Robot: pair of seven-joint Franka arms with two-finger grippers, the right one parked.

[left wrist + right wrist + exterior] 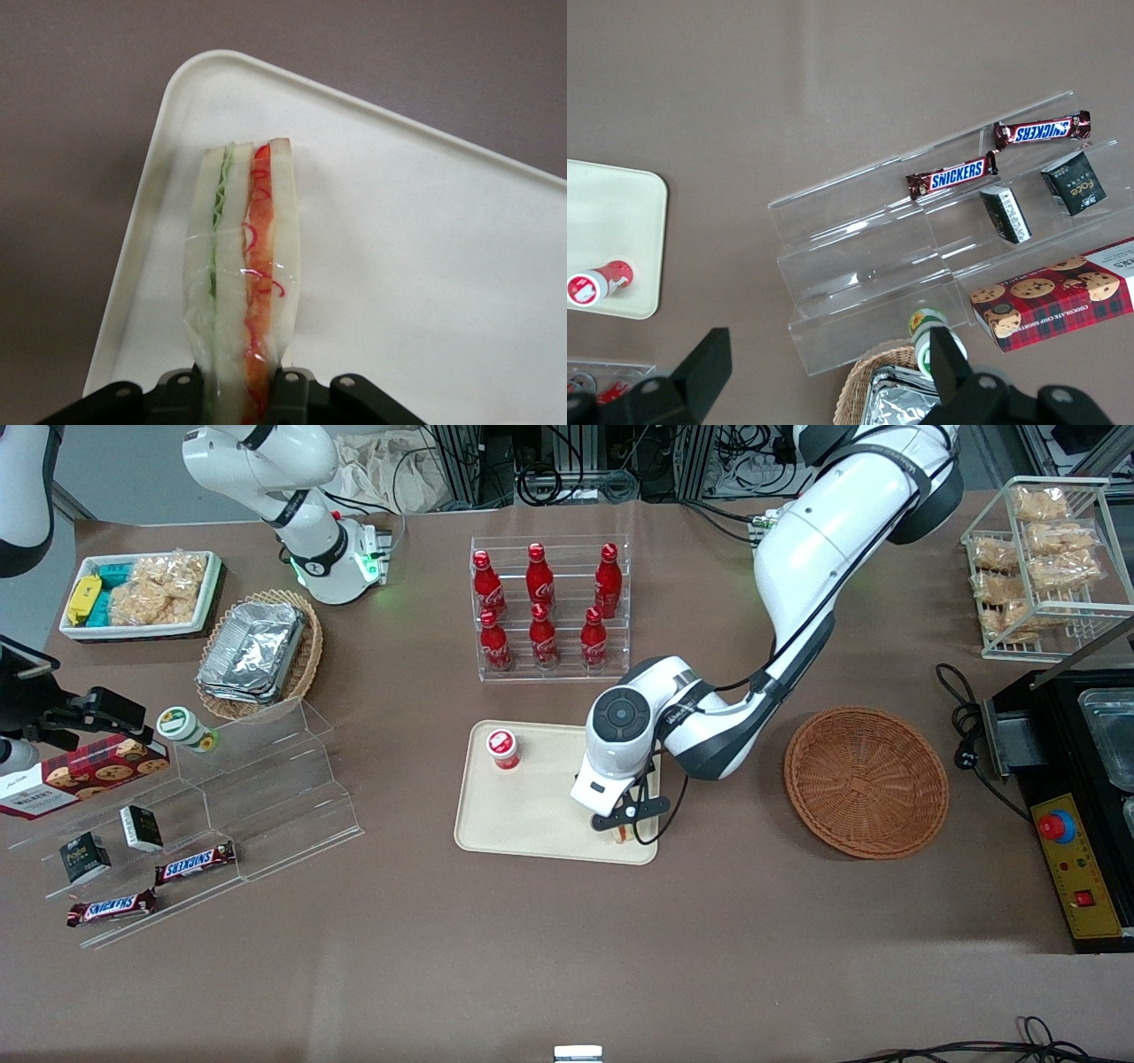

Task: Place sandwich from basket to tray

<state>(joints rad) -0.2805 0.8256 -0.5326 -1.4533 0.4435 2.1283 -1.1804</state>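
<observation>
My tool was clenched on the triangular white-bread sandwich, held on edge just above the cream-beige rectangular plastic tray, by its near corner toward my arm's end; straight down remained.
</observation>
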